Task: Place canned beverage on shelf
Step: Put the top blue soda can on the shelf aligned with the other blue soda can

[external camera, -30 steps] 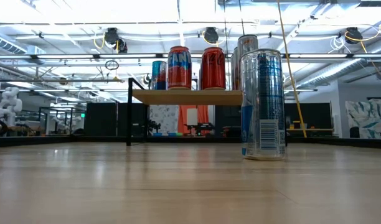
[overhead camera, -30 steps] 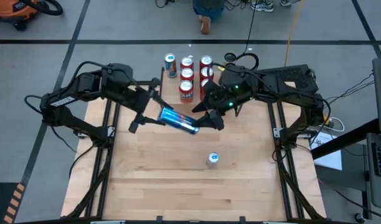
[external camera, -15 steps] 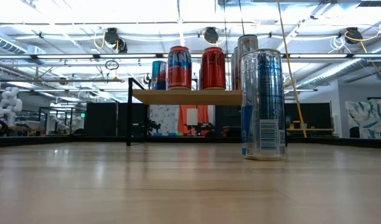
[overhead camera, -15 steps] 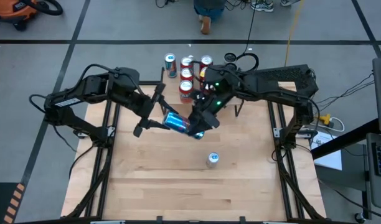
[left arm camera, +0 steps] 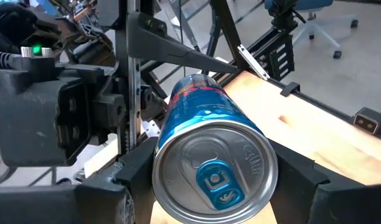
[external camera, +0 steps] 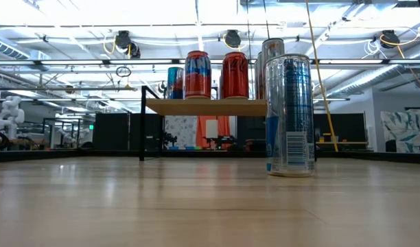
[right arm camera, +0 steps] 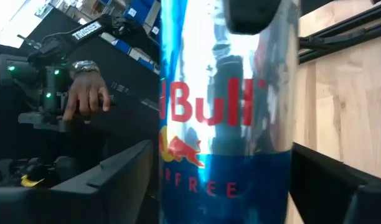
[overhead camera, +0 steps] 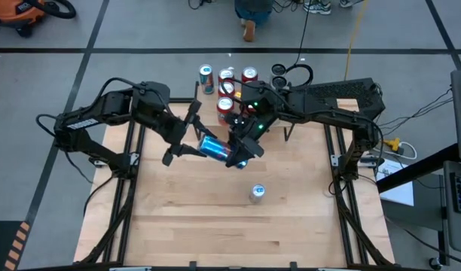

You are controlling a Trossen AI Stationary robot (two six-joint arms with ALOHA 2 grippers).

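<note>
A blue and silver can point(overhead camera: 212, 147) lies about level in the air above the table's middle, between both grippers. My left gripper point(overhead camera: 191, 140) is shut on its top end, and the pull-tab lid point(left arm camera: 214, 180) faces that wrist camera. My right gripper point(overhead camera: 240, 150) is closing on the can's other end point(right arm camera: 228, 112). The shelf point(external camera: 204, 106) stands at the table's far edge on black legs and carries several upright cans point(external camera: 197, 74) point(overhead camera: 225, 90). One more blue and silver can point(overhead camera: 257, 193) stands upright on the tabletop, near right of middle; it also shows in the low view point(external camera: 289, 113). My left gripper pinches the can's wall just behind the lid rim point(left arm camera: 172, 134) between its two fingers point(left arm camera: 131, 177). It comes level from the table's left, along the can. The can is lifted clear and lies about level. My right gripper has the can's lower body point(right arm camera: 178, 186) between its two fingers point(right arm camera: 125, 171), which lie across the can. It comes slanting down from the far right. The can is clear of the table.
Bare wooden tabletop point(overhead camera: 215, 226) lies near and left of the standing can. Black frame rails point(overhead camera: 129, 173) point(overhead camera: 342, 173) run along both table sides. A person's hand point(right arm camera: 84, 102) rests on equipment beyond the table, and feet point(overhead camera: 249, 22) show at the far side.
My right gripper has gone toward the table's left and a little nearer, over the held can's free end, which it now covers. My left gripper has shifted slightly toward the right with the can, which stays lifted and about level.
</note>
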